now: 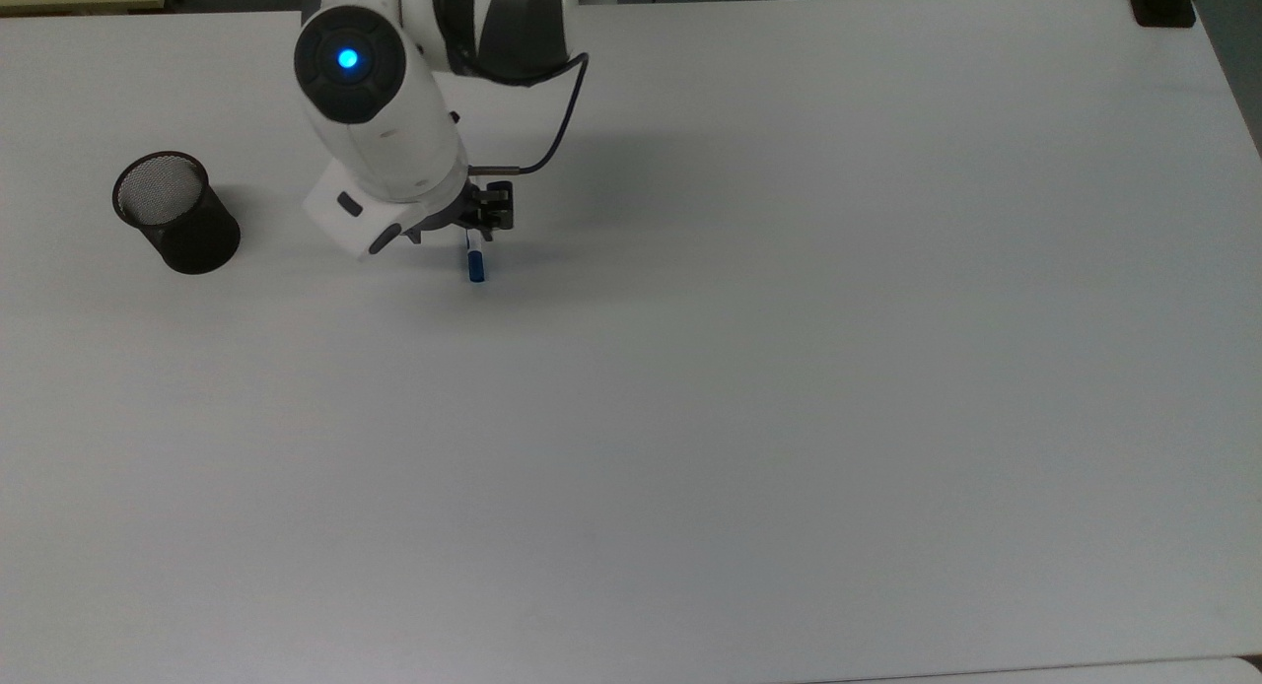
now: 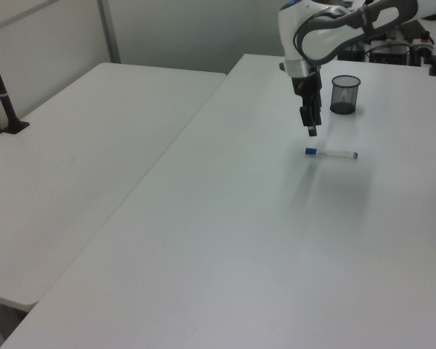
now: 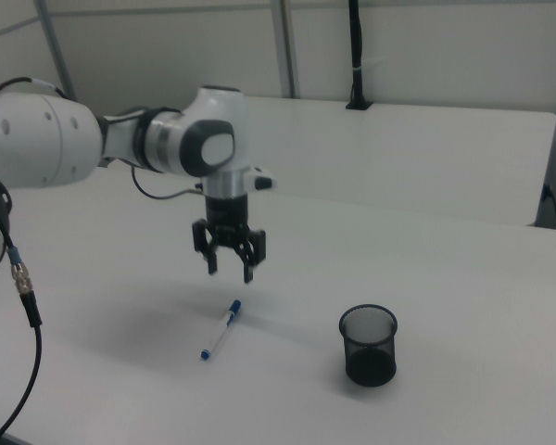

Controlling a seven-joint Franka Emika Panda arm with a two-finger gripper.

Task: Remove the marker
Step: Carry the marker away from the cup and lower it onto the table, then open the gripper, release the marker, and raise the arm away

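The marker lies flat on the white table, white barrel with a blue cap; it also shows as the marker and the marker. My gripper hangs a little above it, open, with nothing between its fingers. From above, the gripper sits over the marker's far end, and the gripper points down just over the cap end. The black mesh cup stands upright at the top view's left, apart from the marker, and shows again as the mesh cup and the mesh cup.
A black clamp sits at the table's far corner on the top view's right. A second white table adjoins on the left view's left, with a black post. The arm's cable loops beside the wrist.
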